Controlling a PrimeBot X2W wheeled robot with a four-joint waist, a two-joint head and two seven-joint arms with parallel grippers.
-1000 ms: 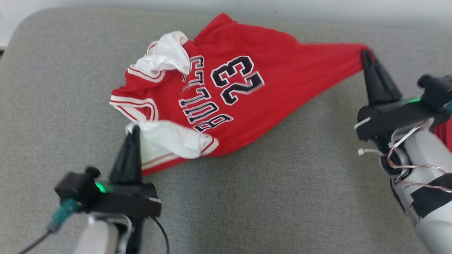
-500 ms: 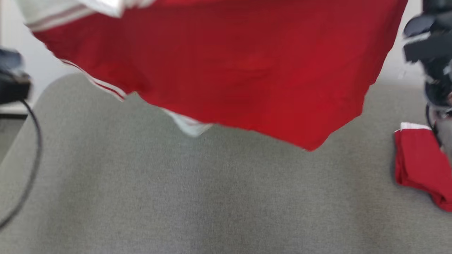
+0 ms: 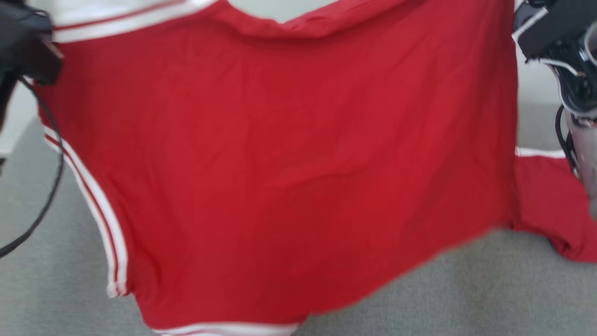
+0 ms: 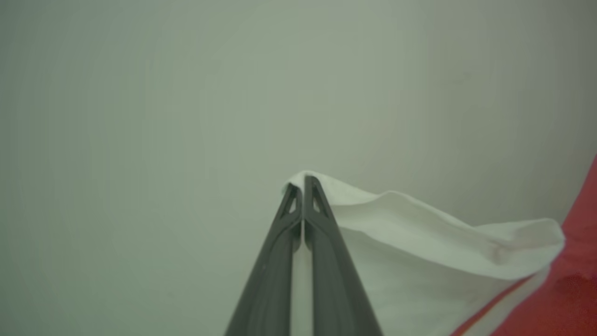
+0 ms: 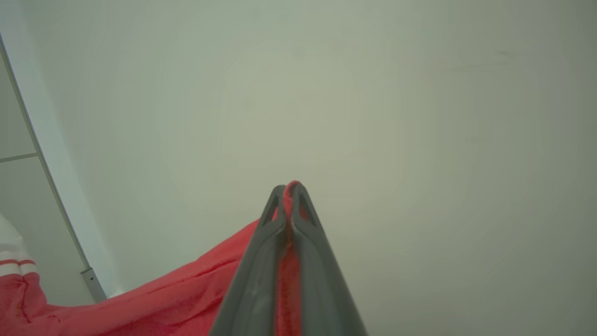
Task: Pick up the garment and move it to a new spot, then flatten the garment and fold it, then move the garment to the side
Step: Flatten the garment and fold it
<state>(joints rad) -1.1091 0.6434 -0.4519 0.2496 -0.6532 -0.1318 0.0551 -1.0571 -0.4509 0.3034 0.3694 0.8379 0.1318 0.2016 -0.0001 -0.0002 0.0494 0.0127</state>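
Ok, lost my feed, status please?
Left gripper shut on jersey, white edge; right gripper, red corner. Jersey hanging spread over grey cushion. Second red cloth at right.

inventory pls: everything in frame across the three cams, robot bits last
jersey: one, red with white trim and a white part, held up and spread in front of the head camera
cloth piece: one, red with a white edge, lying on the padded surface at the right
padded surface: one, grey, below the jersey
wall: one, pale, behind both grippers
cable: one, black, hanging at the left edge of the head view
left gripper: one, dark fingers, shut on the jersey's white part
right gripper: one, dark fingers, shut on a red edge of the jersey
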